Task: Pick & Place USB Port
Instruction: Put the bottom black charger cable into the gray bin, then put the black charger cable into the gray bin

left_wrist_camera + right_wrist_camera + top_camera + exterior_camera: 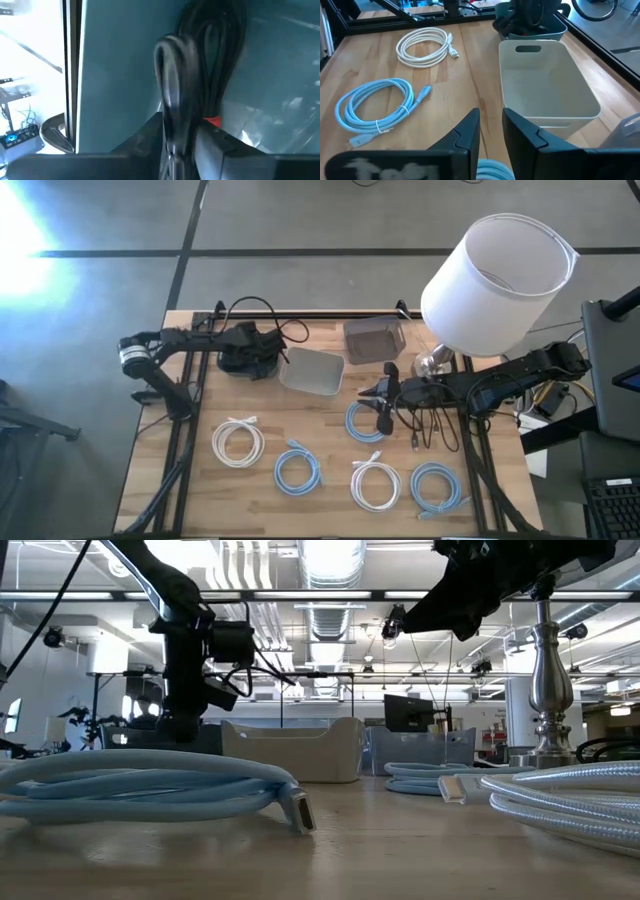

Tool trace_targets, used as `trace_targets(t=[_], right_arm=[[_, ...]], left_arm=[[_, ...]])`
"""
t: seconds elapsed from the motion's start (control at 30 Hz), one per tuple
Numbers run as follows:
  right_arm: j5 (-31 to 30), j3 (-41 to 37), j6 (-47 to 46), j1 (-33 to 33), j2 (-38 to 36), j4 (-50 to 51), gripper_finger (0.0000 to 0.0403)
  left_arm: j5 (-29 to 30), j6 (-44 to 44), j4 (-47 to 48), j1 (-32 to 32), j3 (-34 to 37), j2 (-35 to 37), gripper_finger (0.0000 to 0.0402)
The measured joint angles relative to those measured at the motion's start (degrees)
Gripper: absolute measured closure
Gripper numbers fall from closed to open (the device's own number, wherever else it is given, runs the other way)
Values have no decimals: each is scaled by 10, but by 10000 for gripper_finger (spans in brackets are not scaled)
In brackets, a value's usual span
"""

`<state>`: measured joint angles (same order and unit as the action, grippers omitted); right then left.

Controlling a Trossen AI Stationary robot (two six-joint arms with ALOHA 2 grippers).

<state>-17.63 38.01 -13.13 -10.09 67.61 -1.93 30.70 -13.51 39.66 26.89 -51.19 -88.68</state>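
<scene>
The left tool [182, 150], over the dark bin [245, 350] near the worktop's [320, 450] rear-left corner, pinches a light, floppy black cable bundle [200, 75] at its loop; the right tool's [491, 132] fingers stand slightly apart, empty, above a blue cable coil [365, 422].

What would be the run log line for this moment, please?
left gripper: in dark bin, fingers around black cable | right gripper: above blue cable, holding nothing | white bin: empty

Table lamp [497, 280] — white shade, metal base — at wooden table [320, 510] far right corner.
</scene>
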Motion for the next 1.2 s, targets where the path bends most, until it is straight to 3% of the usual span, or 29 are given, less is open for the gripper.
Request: trace_targets(t=[0.23, 0.4, 0.87, 1.2], right_arm=[[0, 0, -3, 0, 0, 0, 309], [0, -2, -47, 0, 0, 32, 292], [-1, -3, -213, -9, 0, 201, 255], [-38, 23, -324, -92, 0, 351, 257]], left_arm=[[19, 5, -2, -1, 0, 0, 223], [20, 27, 3, -5, -9, 0, 195], [18, 87, 28, -43, -88, 55, 200], [14, 121, 17, -85, -104, 75, 205]])
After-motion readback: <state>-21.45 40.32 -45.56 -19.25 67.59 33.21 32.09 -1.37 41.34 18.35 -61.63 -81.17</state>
